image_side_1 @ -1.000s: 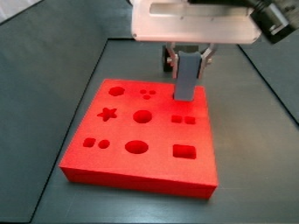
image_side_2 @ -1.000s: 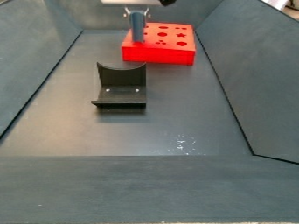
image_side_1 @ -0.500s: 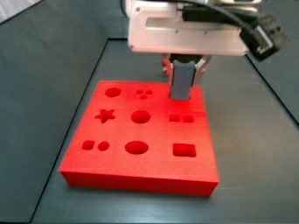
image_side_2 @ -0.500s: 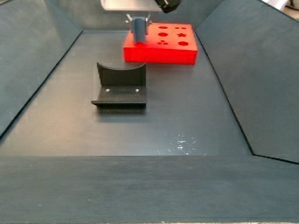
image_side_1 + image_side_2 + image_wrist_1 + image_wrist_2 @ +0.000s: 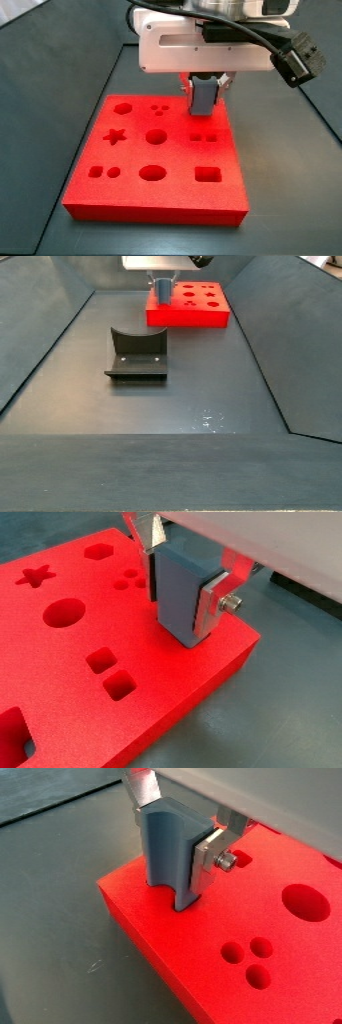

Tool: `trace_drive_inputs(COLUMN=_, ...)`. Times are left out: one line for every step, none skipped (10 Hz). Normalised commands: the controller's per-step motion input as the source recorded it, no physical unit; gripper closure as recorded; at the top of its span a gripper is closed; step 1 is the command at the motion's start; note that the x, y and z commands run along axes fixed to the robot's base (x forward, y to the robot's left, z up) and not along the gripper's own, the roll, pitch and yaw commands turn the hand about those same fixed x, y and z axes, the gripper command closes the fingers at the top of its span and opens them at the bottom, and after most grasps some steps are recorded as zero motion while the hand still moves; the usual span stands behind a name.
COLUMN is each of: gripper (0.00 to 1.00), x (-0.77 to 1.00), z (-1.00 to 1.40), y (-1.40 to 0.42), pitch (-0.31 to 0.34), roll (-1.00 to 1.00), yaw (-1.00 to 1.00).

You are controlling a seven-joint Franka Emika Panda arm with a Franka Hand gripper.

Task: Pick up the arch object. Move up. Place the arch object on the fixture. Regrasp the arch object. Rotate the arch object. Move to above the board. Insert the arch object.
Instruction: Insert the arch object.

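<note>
My gripper point(image 5: 183, 600) is shut on the arch object point(image 5: 177, 590), a pale blue-grey block held upright between the silver fingers point(image 5: 209, 860). Its lower end is sunk into the red board point(image 5: 80, 642) close to one edge, in both wrist views; the arch object point(image 5: 166, 850) hides whatever cutout lies under it. In a side view the gripper point(image 5: 205, 98) stands over the far right part of the board point(image 5: 160, 150). The dark fixture point(image 5: 138, 353) sits alone on the floor, nearer than the board point(image 5: 189, 311) and the gripper point(image 5: 163, 288).
The board has star, circle, square and hexagon cutouts point(image 5: 64, 611). Dark sloping walls point(image 5: 47, 346) enclose the grey floor on both sides. A black cable point(image 5: 287, 55) hangs from the arm.
The gripper has come down with the arch object, bringing its lower end into the board. The board looks slightly shifted in the side views.
</note>
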Motion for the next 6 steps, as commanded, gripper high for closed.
trace_drive_inputs(gripper=1.00, x=0.35, z=-0.89, y=0.08, pitch=0.000, roll=0.15, yaw=0.00)
trace_drive_inputs(gripper=1.00, x=0.40, z=-0.88, y=0.07, pitch=0.000, roll=0.13, yaw=0.00)
trace_drive_inputs(gripper=1.00, x=0.34, z=-0.51, y=0.05, pitch=0.000, roll=0.00, yaw=0.00)
trace_drive_inputs(gripper=1.00, x=0.08, z=0.00, y=0.05, pitch=0.006, roll=-0.05, yaw=-0.02)
trace_drive_inputs(gripper=1.00, x=0.00, z=0.00, y=0.00, pitch=-0.010, roll=0.00, yaw=0.00)
trace_drive_inputs(gripper=1.00, x=0.00, z=-0.03, y=-0.07, pitch=-0.004, roll=0.03, yaw=0.01)
